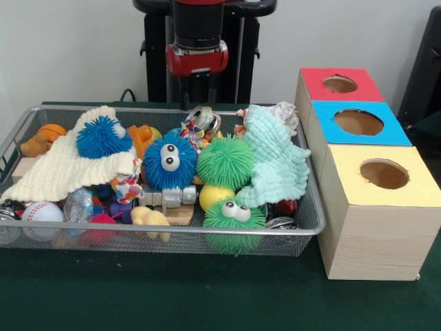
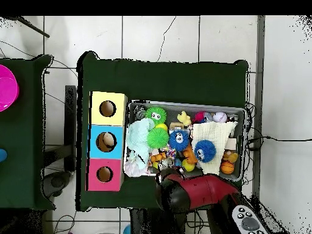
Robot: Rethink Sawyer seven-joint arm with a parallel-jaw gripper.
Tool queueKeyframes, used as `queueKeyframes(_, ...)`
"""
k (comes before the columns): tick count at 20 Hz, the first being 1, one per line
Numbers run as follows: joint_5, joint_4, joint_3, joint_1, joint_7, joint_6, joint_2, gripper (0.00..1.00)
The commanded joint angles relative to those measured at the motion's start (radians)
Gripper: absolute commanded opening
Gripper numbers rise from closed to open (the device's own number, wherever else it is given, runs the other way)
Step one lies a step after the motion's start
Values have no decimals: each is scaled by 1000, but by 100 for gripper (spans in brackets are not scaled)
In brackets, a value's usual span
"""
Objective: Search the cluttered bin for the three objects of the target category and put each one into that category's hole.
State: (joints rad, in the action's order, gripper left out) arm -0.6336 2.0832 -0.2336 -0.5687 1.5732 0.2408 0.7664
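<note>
The silver wire mesh bin (image 1: pixel 41 238) is piled with toys and also shows in the overhead view (image 2: pixel 244 111). A polka-dot wrapper (image 1: pixel 127 185) lies near the front, under the blue googly ball. A shiny printed wrapper (image 1: pixel 202 123) lies at the far rim. A whitish see-through bag (image 1: pixel 284 114) sits behind the mint cloth, and shows in the overhead view (image 2: pixel 132 164). The yellow-faced box's hole (image 1: pixel 384 174) is at the near right; it also shows in the overhead view (image 2: pixel 108 108). My gripper (image 1: pixel 200 93) hangs open and empty above the far rim, just over the shiny wrapper.
A cream cloth (image 1: pixel 65 165) and a mint cloth (image 1: pixel 275 162) cover parts of the pile. Blue (image 1: pixel 103 136) and green (image 1: pixel 225 162) spiky balls lie on top. The blue-faced (image 1: pixel 358 123) and red-faced (image 1: pixel 340 84) boxes stand behind the yellow one.
</note>
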Motion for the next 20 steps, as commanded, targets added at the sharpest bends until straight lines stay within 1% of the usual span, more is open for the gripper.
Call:
queueKeyframes(1, 80, -28, -148, -41, -60, 183, 89, 100)
queueKeyframes(4, 103, -37, -167, -48, -62, 217, 102, 100)
queueKeyframes(9, 72, -58, -150, -25, -13, 177, 78, 100)
queueKeyframes(14, 72, -64, -144, -15, 3, 171, 76, 100)
queueKeyframes(16, 63, -72, -134, -7, 13, 157, 61, 100)
queueKeyframes(20, 27, -105, -103, 18, 37, 111, 7, 100)
